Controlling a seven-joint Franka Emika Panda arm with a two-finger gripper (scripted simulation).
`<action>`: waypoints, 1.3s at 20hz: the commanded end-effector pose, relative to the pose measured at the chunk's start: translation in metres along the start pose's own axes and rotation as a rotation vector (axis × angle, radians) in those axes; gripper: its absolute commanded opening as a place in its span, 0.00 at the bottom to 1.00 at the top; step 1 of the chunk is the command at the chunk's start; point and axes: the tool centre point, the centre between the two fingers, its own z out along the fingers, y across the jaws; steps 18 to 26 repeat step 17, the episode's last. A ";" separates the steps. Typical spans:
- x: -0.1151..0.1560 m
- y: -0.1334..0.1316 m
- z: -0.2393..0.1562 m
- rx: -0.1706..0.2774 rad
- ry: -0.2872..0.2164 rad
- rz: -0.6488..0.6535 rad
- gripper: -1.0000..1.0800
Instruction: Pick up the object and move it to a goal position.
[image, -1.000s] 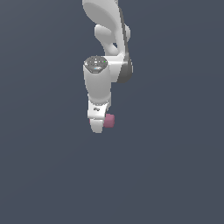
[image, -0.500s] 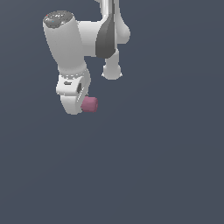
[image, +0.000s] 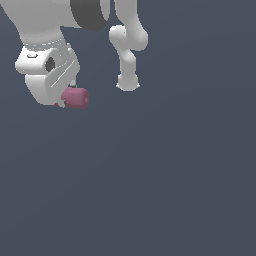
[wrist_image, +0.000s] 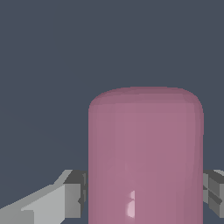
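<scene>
- Background (image: 170, 190): a uniform dark slate-blue field fills both views; no edge, horizon or support surface can be made out in it.
- Arm (image: 45, 20): white links with a dark grey joint band occupy the upper part of the exterior view toward its left; a further white link with a rounded end (image: 128, 80) hangs nearer the middle, apart from the wrist.
- Wrist housing (image: 47, 70): a white block with a dark round port, tilted, carrying the tool at its lower end.
- Tool (image: 67, 97): mostly hidden behind the housing in the exterior view. In the wrist view its grey fingers (wrist_image: 72, 194) stand on either side of the cylinder, each touching a flank, so the tool is clamped on the cylinder.
- Cylinder (image: 76, 98): dusty pink, matte, short. In the exterior view it lies on its side, projecting from the tool toward the exterior view's right, its flat end facing that way. It sits high in that view, with only background below it. In the wrist view the cylinder (wrist_image: 145, 157) fills the gap between the fingers, with a small pale highlight low on its side.
</scene>
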 end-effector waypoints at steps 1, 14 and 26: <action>-0.013 0.000 -0.017 0.001 0.000 -0.001 0.00; -0.039 0.002 -0.048 0.002 -0.002 0.000 0.00; -0.038 0.002 -0.046 0.002 -0.002 0.000 0.00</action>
